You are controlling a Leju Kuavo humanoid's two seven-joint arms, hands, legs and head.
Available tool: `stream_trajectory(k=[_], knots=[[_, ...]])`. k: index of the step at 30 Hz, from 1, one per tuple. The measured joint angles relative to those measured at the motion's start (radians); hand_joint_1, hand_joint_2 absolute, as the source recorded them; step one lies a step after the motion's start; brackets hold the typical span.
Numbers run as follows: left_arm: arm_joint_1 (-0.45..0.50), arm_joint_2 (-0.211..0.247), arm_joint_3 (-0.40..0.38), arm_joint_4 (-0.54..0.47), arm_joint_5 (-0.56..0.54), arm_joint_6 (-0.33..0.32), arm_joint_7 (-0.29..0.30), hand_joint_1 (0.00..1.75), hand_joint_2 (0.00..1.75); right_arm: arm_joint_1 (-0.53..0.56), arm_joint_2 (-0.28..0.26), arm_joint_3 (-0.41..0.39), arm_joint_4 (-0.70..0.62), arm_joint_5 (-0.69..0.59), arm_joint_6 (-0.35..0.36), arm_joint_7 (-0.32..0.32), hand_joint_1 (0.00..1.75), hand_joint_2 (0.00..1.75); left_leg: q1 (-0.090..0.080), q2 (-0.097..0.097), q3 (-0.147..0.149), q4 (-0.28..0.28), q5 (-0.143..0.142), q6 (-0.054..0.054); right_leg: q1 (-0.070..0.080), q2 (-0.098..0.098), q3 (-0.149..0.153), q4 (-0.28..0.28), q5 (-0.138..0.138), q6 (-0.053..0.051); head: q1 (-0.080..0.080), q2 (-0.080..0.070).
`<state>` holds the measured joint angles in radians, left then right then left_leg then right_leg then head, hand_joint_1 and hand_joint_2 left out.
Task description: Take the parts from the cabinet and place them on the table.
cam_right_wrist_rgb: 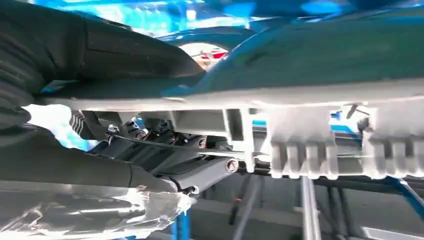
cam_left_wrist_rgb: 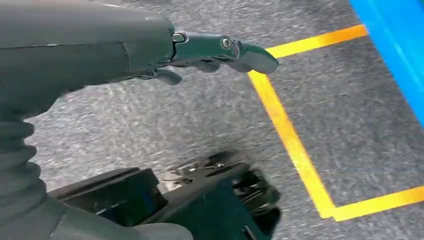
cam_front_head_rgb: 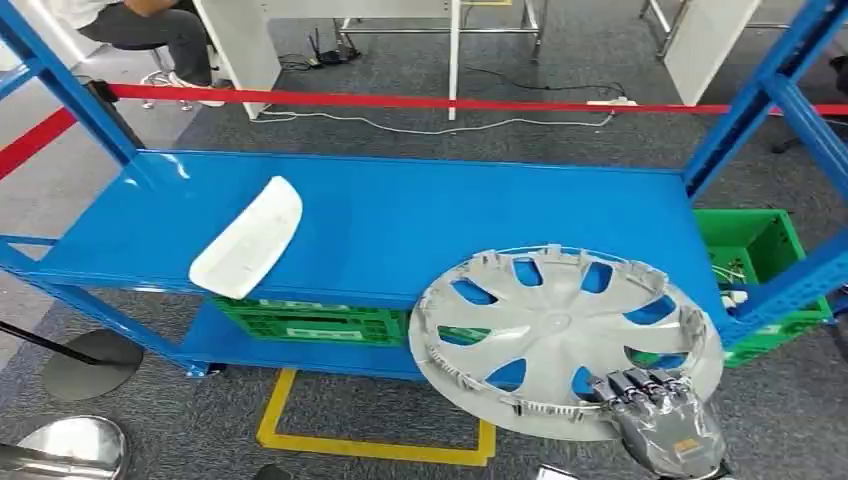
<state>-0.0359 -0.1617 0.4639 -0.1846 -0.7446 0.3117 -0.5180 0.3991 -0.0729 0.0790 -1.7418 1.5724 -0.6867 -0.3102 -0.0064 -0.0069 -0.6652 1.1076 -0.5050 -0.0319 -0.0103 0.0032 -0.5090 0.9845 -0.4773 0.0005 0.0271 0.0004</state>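
**A:** Where was the part at that moment?

**B:** The silver wheel cover (cam_front_head_rgb: 565,338) was held up in front of the blue shelf's near right edge, tilted toward the camera. The right hand (cam_front_head_rgb: 650,398) had it by the near rim, fingers over the top edge and the thumb underneath. In the right wrist view the cover's clip-lined rim (cam_right_wrist_rgb: 320,145) ran right across the hand (cam_right_wrist_rgb: 165,165), so I'd call it a clamp on the edge.

**A:** Why take it by the rim?

**B:** My guess is that the disc was too wide and flat to wrap, and the rim was the one spot where fingers could get both above and below it. Held that far off centre it would likely droop, so a firm squeeze mattered.

**A:** And the left hand?

**B:** The left hand (cam_left_wrist_rgb: 220,52) hung low over grey carpet beside the yellow floor tape (cam_left_wrist_rgb: 290,140), fingers stretched out and loosely apart, grasping nothing. It looked parked out of the way.

**A:** Anything on the shelf?

**B:** A white curved trim piece (cam_front_head_rgb: 248,238) lay toward the near left, well apart from the cover. Green crates (cam_front_head_rgb: 310,320) stood on the level below and to the right.

**A:** Progress?

**B:** Early, I'd judge: neither part had reached a table yet.
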Motion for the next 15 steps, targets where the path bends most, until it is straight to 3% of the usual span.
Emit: stream_trajectory(k=[1, 2, 4, 5, 6, 7, 8, 9, 11, 12, 13, 15], knots=[[-0.001, 0.0, 0.001, 0.0, 0.0, 0.0, 0.0, 0.0, 1.75, 0.0, -0.001, 0.0, 0.002, 0.0, 0.0, 0.001, 1.75, 1.75, 0.003, 0.0, -0.023, 0.086, -0.05, -0.005, 0.0, -0.001, -0.013, 0.001, 0.01, 0.0, 0.0, 0.0], [-0.001, 0.001, 0.002, 0.0, 0.0, 0.0, 0.0, 0.0, 1.75, 0.0, -0.002, 0.002, 0.004, 0.0, 0.0, 0.004, 1.75, 1.75, 0.005, 0.0, -0.037, 0.156, -0.075, -0.008, 0.0, -0.003, -0.026, 0.002, 0.019, 0.001, 0.0, 0.0], [0.0, 0.001, 0.002, 0.0, 0.0, 0.0, 0.0, 0.0, 1.75, 0.0, -0.005, 0.003, 0.006, 0.0, 0.0, 0.01, 1.75, 1.75, 0.009, 0.0, -0.022, 0.183, -0.056, -0.012, 0.0, -0.005, -0.051, 0.003, 0.036, 0.004, 0.0, 0.0], [-0.001, 0.001, 0.003, 0.0, 0.0, 0.0, 0.0, 0.0, 1.75, -0.001, -0.009, 0.009, 0.01, 0.0, 0.0, 0.017, 1.75, 1.75, 0.011, 0.0, 0.004, 0.155, -0.027, -0.013, 0.0, -0.006, -0.066, 0.005, 0.044, 0.008, 0.0, 0.0], [-0.001, 0.001, 0.003, 0.0, -0.001, 0.0, 0.0, 0.0, 1.75, -0.001, -0.014, 0.011, 0.011, 0.0, 0.0, 0.024, 1.75, 1.75, 0.013, 0.0, 0.052, 0.088, 0.008, -0.013, -0.002, -0.005, -0.077, 0.007, 0.052, 0.014, 0.0, 0.0], [-0.002, 0.001, 0.003, 0.0, -0.001, 0.0, 0.0, 0.0, 1.75, -0.002, -0.022, 0.015, 0.012, 0.0, 0.0, 0.035, 1.75, 1.75, 0.014, 0.0, 0.111, 0.006, 0.023, -0.012, -0.001, -0.005, -0.083, 0.007, 0.057, 0.02, 0.0, 0.0], [-0.005, 0.0, 0.003, 0.0, -0.002, 0.0, 0.0, 0.0, 1.75, -0.005, -0.035, 0.023, 0.013, 0.0, 0.0, 0.053, 1.75, 1.75, 0.014, 0.0, 0.179, -0.079, 0.035, -0.01, 0.006, -0.005, -0.089, 0.011, 0.063, 0.027, -0.003, 0.0], [-0.009, 0.0, 0.004, 0.0, -0.002, 0.0, 0.0, 0.0, 1.75, -0.011, -0.048, 0.031, 0.014, 0.0, 0.0, 0.067, 1.75, 1.75, 0.013, -0.005, 0.214, -0.149, 0.009, 0.002, 0.006, -0.005, -0.094, 0.017, 0.071, 0.033, 0.0, 0.0], [-0.013, -0.001, 0.006, 0.0, -0.003, -0.001, -0.001, 0.0, 1.75, -0.017, -0.066, 0.045, 0.019, 0.0, 0.0, 0.095, 1.75, 1.75, 0.008, -0.005, 0.202, -0.153, 0.007, 0.006, 0.002, -0.007, -0.106, 0.015, 0.089, 0.048, 0.0, 0.0], [-0.009, -0.001, 0.008, 0.0, -0.003, -0.002, -0.001, 0.0, 1.75, -0.018, -0.077, 0.052, 0.023, 0.0, 0.0, 0.11, 1.75, 1.75, 0.009, -0.004, 0.195, -0.155, 0.014, 0.017, 0.002, -0.005, -0.111, 0.014, 0.095, 0.055, -0.001, 0.0], [-0.007, -0.002, 0.01, 0.0, -0.003, -0.002, -0.001, 0.0, 1.75, -0.018, -0.086, 0.061, 0.026, 0.0, 0.0, 0.126, 1.75, 1.75, 0.013, 0.001, 0.187, -0.158, 0.02, 0.028, -0.003, -0.005, -0.125, 0.023, 0.076, 0.057, -0.001, 0.0], [-0.002, 0.0, 0.012, 0.0, -0.003, -0.002, -0.001, 0.0, 1.75, -0.02, -0.11, 0.085, 0.035, 0.0, 0.0, 0.15, 1.75, 1.75, 0.008, 0.004, 0.17, -0.154, 0.034, 0.047, -0.002, -0.006, -0.162, 0.135, -0.025, 0.064, 0.004, 0.0]])
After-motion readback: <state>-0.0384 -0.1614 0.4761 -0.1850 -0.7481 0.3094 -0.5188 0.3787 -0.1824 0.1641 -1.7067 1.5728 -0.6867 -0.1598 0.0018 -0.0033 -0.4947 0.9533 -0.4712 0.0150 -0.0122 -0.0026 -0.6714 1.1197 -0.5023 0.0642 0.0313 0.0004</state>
